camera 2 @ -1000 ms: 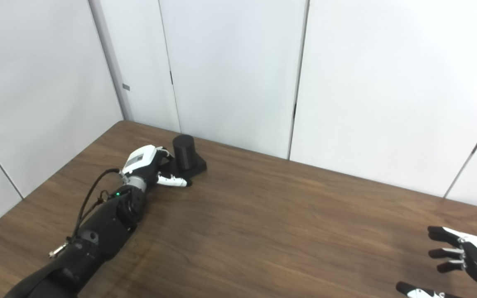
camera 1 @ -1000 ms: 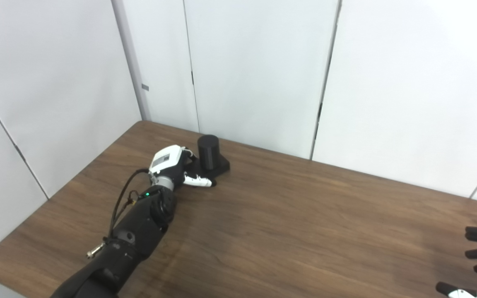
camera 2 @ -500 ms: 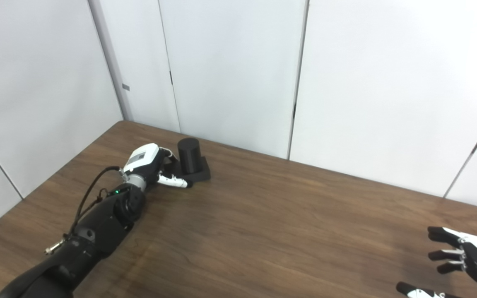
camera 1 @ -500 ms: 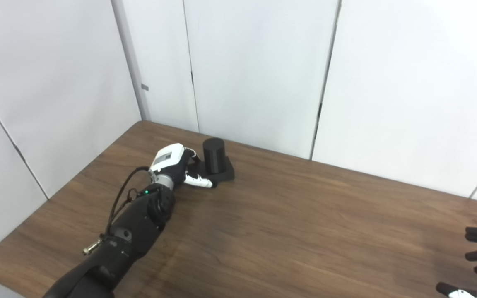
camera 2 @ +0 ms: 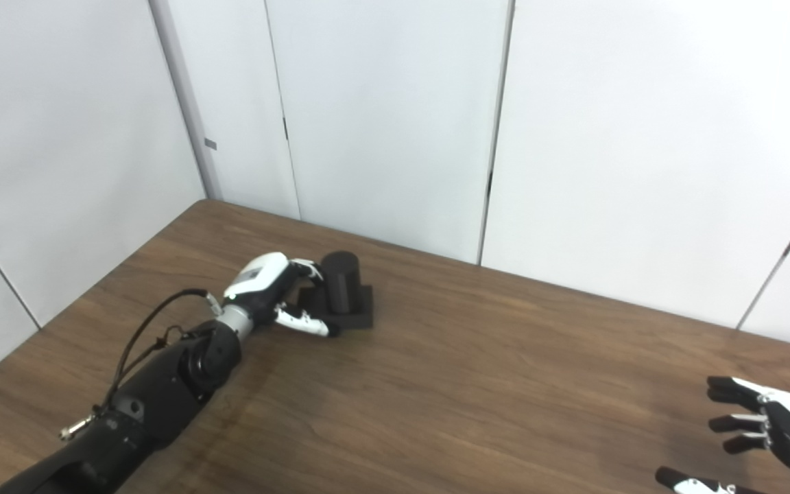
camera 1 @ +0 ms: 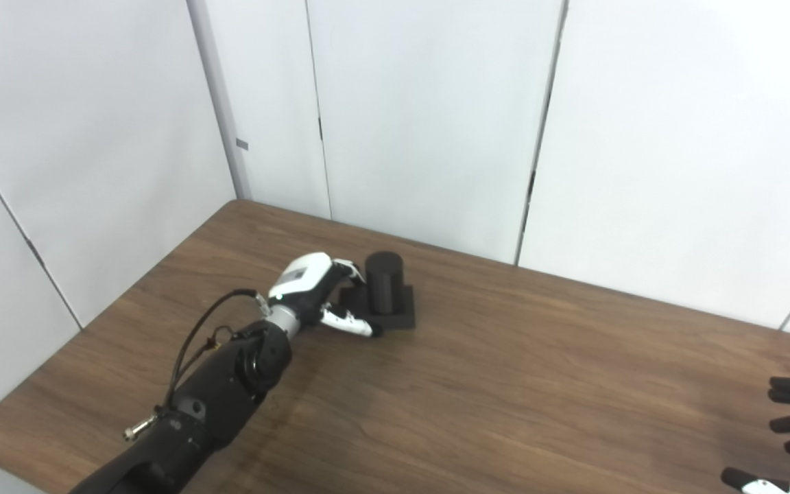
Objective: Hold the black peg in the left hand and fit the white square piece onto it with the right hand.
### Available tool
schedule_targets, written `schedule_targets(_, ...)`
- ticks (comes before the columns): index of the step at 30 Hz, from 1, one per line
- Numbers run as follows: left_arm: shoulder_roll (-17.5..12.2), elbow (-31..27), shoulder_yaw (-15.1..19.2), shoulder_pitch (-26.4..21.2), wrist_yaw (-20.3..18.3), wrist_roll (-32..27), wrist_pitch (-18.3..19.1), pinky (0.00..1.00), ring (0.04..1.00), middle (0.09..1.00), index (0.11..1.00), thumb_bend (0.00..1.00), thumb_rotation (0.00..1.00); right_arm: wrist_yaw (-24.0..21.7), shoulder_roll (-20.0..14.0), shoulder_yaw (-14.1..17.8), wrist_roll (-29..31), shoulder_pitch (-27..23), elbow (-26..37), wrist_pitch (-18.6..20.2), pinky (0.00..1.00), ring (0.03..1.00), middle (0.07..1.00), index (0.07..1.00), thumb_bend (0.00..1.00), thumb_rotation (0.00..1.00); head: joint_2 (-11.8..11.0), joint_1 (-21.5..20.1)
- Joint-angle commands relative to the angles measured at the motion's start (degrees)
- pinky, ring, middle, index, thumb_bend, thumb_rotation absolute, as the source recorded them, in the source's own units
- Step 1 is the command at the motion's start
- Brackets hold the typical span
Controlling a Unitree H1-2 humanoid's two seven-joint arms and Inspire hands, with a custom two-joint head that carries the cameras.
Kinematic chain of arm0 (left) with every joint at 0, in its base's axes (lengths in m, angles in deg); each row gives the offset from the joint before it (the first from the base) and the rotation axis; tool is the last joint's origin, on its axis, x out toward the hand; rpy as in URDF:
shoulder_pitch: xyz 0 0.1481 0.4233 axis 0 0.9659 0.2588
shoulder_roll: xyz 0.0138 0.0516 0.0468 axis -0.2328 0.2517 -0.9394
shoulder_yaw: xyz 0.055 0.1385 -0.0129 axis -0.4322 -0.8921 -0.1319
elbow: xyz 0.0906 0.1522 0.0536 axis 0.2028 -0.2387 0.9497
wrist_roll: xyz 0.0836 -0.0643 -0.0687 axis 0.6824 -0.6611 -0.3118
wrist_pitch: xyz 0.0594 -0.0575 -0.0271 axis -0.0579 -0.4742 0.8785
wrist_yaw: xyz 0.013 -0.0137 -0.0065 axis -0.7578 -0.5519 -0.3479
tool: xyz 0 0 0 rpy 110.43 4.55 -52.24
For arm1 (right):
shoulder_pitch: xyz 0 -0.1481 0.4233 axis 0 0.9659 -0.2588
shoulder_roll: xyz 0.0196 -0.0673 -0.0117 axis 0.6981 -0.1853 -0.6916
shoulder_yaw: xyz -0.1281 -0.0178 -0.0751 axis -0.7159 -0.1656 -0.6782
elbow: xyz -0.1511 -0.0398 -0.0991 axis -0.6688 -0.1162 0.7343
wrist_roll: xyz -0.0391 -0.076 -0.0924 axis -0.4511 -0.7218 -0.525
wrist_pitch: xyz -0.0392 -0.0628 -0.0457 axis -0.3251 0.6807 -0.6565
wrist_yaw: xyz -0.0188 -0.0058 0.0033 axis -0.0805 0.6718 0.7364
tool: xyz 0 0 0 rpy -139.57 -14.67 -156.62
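Clearly the left hand (camera 1: 316, 298) has its fingers wrapped onto the black peg (camera 1: 384, 283), an upright dark cylinder standing on a flat square black base (camera 1: 402, 315) that rests on the wooden surface (camera 1: 505, 384). The hand comes at it from the side, with its white thumb (camera 1: 347, 322) lying low along the near edge of the base and the other fingers curled toward the cylinder; that hold reads as a way to steady the peg upright, top free, so a piece could be dropped over it from above. Whether the grip is firm or only a light contact is hard to judge, since black fingers merge with the black peg and the palm hides the contact.

Far off toward the opposite corner of the surface, well apart from the peg, the right hand (camera 2: 772, 429) hovers with its fingers spread and nothing between them. It is cut off by the picture's edge, so its palm and wrist are mostly unseen. It looks to be waiting.

Part of a white piece with a round hollow shows behind the right hand, at the right edge of the right eye view; the rest lies beyond the frame and cannot be seen. The peg's far side and any hole or key on its top are also not readable.
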Motion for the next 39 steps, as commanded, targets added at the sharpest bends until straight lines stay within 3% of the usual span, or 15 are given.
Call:
schedule_targets(1, 0.5, -0.4, -2.7, 0.8, -1.6, 1.9, -3.9, 0.83, 0.87, 0.852, 0.485, 0.52, 0.05, 0.4, -0.3, 0.3, -0.2, -1.8, 2.4, -0.6, 0.47, 0.582, 0.699, 0.703, 0.54, 0.0, 0.0, 0.0)
schedule_targets(11, 0.6, -5.3, -7.9, 1.5, -4.6, 4.2, -7.2, 0.87, 0.884, 0.864, 0.487, 0.52, 0.06, 0.8, 1.0, 0.0, -0.9, -2.5, 2.7, -0.7, 0.48, 0.585, 0.697, 0.703, 0.56, 0.0, 1.7, -5.5)
schedule_targets(15, 0.6, -7.2, -10.4, 1.2, -5.0, 6.2, -9.1, 0.83, 0.878, 0.861, 0.487, 0.52, 0.07, 0.1, 1.9, 0.2, 0.1, -2.9, 3.7, 1.7, 0.5, 0.612, 0.729, 0.708, 0.56, 0.0, 2.7, -9.4)
schedule_targets(24, 1.2, -10.9, -13.2, 1.2, -9.5, 5.5, -11.7, 0.85, 0.885, 0.868, 0.488, 0.52, 0.06, 1.6, 1.1, -0.4, -0.4, -3.6, -0.2, -4.4, 0.49, 0.596, 0.722, 0.7, 0.55, 0.0, 4.0, -16.4)
schedule_targets(32, 3.1, -13.2, -16.4, 0.7, -13.2, 6.1, -12.7, 0.86, 0.883, 0.864, 0.489, 0.52, 0.07, 2.0, 2.0, -0.9, -1.0, -4.2, -1.4, -5.5, 0.49, 0.603, 0.722, 0.7, 0.54, 0.0, 4.8, -19.2)
schedule_targets(39, 5.7, -11.4, -19.5, -1.4, -14.5, 8.2, -14.4, 0.86, 0.887, 0.861, 0.489, 0.52, 0.07, 2.2, 2.8, -1.4, -1.3, -4.4, -1.1, -5.0, 0.5, 0.604, 0.731, 0.704, 0.54, 0.0, 5.5, -21.2)
